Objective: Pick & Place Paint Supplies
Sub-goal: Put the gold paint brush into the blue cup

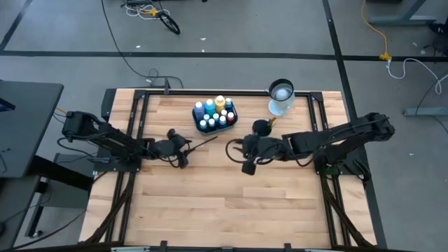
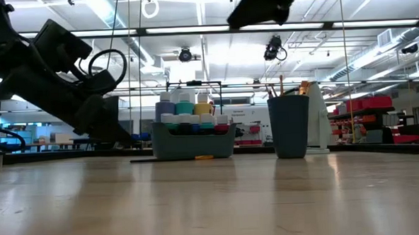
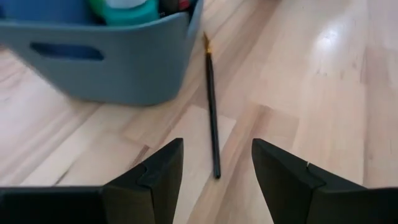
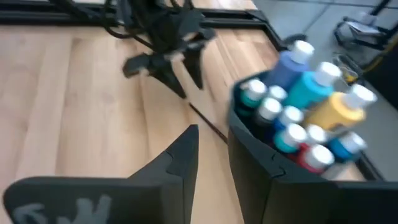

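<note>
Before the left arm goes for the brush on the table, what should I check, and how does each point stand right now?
1. Left gripper open: ok, its fingers stand apart.
2. Brush free to take: ok, it lies flat on the table, untouched, beside the tray, not in it.
3. Gripper lined up: ok, in the left wrist view the brush's near end sits between the fingers.
4. Tray wall in the way: cannot tell, the bristle end lies close to the tray's corner.
5. Right gripper clear of the path: ok, it hovers farther right in the high view, holding nothing visible.
6. Cup ready for a brush: cannot tell, the right arm partly covers it.
</note>
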You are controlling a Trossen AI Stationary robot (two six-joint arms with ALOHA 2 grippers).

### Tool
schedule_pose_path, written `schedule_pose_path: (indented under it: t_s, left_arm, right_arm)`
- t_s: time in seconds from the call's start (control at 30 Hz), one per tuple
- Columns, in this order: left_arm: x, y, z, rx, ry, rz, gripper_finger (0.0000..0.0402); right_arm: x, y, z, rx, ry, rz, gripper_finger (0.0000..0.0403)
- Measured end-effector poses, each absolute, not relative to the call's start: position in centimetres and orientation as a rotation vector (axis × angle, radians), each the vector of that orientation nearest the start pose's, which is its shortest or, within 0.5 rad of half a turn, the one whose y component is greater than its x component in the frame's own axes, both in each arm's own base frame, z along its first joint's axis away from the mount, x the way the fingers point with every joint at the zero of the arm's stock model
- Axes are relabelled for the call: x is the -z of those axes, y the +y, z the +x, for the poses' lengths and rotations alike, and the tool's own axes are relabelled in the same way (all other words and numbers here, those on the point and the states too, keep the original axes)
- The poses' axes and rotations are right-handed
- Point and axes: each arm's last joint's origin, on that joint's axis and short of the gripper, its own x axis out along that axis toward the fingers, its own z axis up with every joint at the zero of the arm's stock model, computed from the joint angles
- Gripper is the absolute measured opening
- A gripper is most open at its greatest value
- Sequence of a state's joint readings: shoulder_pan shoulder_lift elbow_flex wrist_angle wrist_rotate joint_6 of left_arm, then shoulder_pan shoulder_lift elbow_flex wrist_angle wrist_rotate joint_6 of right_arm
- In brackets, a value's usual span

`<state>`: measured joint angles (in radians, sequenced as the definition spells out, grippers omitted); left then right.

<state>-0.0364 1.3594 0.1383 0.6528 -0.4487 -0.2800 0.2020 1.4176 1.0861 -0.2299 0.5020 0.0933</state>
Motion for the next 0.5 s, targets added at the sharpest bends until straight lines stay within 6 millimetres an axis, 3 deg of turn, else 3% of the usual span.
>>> schedule_pose_path:
  t_s: [0.2,0.5]
  left_arm:
    - [-10.2,0.4,19.3,-0.387,0.447,-0.062,0.0199]
    - [-7.7,1.6,20.6,-0.450,0.501,-0.033,0.0199]
  right_arm:
    - [-27.6,5.4,33.1,0.280,0.460,-0.137,0.0091]
    - [-25.5,6.0,36.1,0.258,0.368,-0.255,0.0126]
